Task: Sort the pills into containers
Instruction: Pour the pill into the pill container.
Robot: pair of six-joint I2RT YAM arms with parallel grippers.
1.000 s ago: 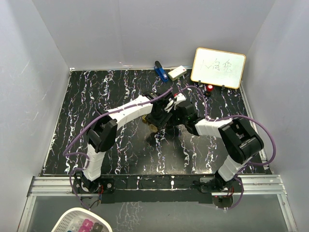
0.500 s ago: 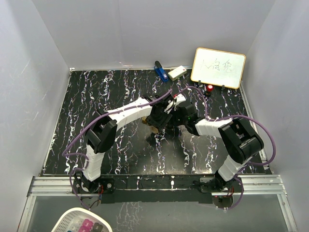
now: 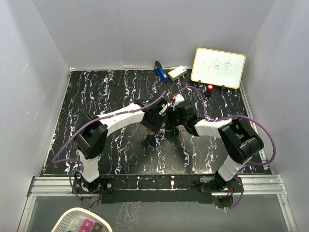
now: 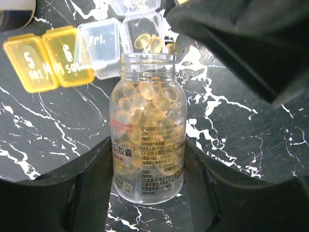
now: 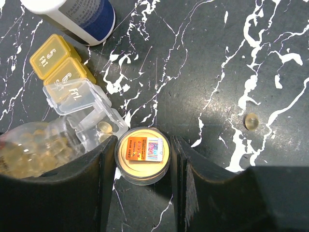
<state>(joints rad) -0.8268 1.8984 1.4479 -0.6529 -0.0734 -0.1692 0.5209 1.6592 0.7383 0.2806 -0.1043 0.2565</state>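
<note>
Left gripper clamps the uncapped golden-amber bottle, right gripper its cap; best tipped slowly over the open pill box compartment

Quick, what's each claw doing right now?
Left claw: closed on the uncapped amber bottle.
Right claw: closed on a round cap.

Black white-veined marble tabletop inside plain pale grey walls, small whiteboard at back right.
</note>
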